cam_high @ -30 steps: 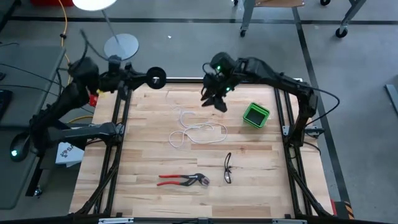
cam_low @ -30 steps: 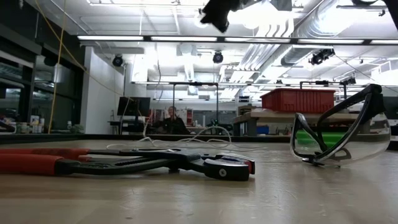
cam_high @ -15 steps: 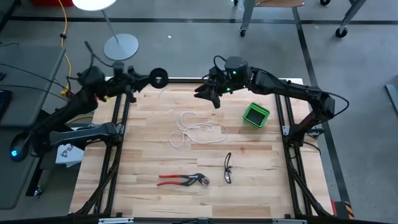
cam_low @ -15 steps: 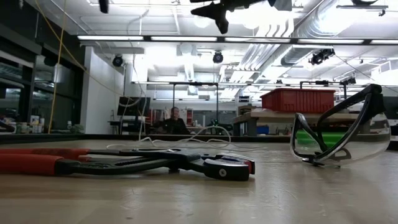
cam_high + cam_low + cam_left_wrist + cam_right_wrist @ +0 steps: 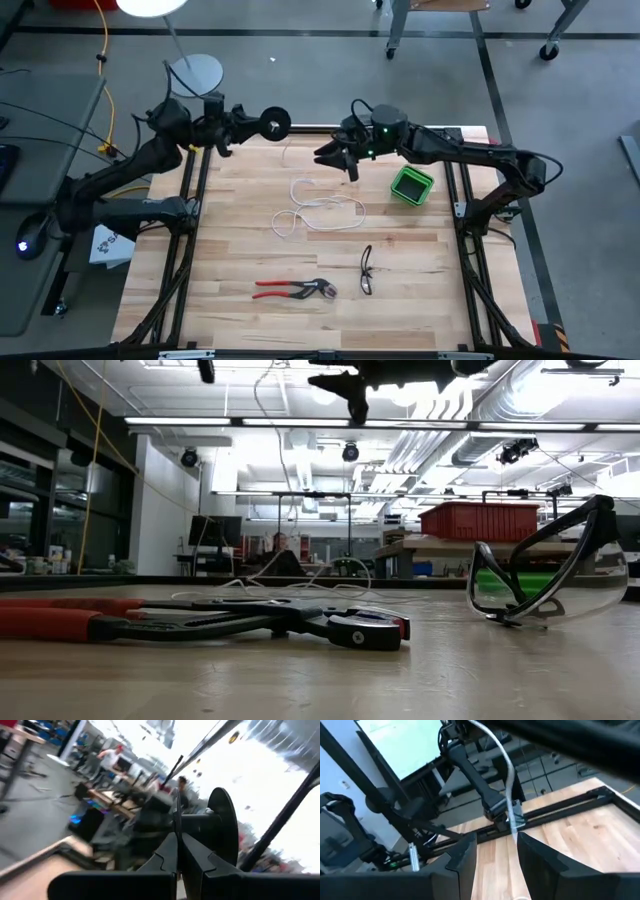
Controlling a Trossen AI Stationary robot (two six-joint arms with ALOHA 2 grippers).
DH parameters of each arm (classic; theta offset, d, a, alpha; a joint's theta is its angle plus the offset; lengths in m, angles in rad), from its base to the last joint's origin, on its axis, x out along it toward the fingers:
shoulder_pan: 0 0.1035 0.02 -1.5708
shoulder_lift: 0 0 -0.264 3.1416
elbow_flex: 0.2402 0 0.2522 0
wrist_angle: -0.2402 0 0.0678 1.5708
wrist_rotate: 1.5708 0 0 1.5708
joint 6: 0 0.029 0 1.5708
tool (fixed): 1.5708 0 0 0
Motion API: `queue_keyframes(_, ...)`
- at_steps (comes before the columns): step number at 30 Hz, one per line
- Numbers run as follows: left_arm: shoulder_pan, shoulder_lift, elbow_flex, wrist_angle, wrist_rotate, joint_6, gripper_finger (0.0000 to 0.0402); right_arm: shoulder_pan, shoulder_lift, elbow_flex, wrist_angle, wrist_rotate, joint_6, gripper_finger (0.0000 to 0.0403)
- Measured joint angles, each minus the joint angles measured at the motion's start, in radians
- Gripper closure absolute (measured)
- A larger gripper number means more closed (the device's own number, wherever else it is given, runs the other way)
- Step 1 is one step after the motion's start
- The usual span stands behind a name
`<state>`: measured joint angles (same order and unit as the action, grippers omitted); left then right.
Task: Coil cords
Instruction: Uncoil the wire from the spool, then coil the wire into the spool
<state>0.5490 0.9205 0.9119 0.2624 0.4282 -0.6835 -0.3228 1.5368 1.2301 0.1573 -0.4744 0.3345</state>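
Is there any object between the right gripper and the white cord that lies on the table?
Nothing visible does. The right gripper hangs open above the far part of the table, close to the white cord, with only bare wood between them. The green box, glasses and pliers lie off that path.

A large workshop hall.
Exposed ceiling ducts (image 5: 450, 435), strip lights (image 5: 250, 422), a red storage bin (image 5: 478, 520) on benches, a bare concrete floor (image 5: 300, 50).

I count one white cord (image 5: 318, 208) up-table of the pliers, one black spool (image 5: 272, 124), one red-handled pliers (image 5: 295, 290), one safety glasses (image 5: 367, 270) just beside them, one green container (image 5: 411, 185), two arms.
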Motion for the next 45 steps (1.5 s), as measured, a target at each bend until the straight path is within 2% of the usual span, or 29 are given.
queue_keyframes(7, -0.136, 0.029, 0.000, 0.035, -0.172, -0.131, 0.0401, 0.023, 0.001, -0.062, 0.175, 0.003, -0.017, 0.0270)
queue_keyframes(14, -0.280, 0.075, 0.031, 0.051, -0.305, -0.117, 0.0401, 0.058, 0.028, -0.063, 0.262, 0.020, 0.004, 0.0270)
queue_keyframes(17, -0.305, 0.103, 0.056, 0.065, -0.317, -0.111, 0.0401, 0.074, 0.033, -0.063, 0.263, 0.079, -0.003, 0.0270)
queue_keyframes(24, -0.310, 0.168, 0.110, 0.091, -0.333, -0.075, 0.0401, 0.106, 0.034, -0.062, 0.279, 0.127, -0.002, 0.0270)
queue_keyframes(32, -0.292, 0.196, 0.116, 0.111, -0.329, -0.080, 0.0401, 0.116, 0.034, -0.062, 0.282, 0.148, 0.001, 0.0270)
queue_keyframes(38, -0.292, 0.210, 0.116, 0.163, -0.334, -0.090, 0.0401, 0.123, 0.034, -0.061, 0.282, 0.262, -0.002, 0.0270)
queue_keyframes(45, -0.292, 0.210, 0.116, 0.163, -0.359, -0.081, 0.0401, 0.129, 0.034, -0.061, 0.282, 0.237, 0.007, 0.0270)
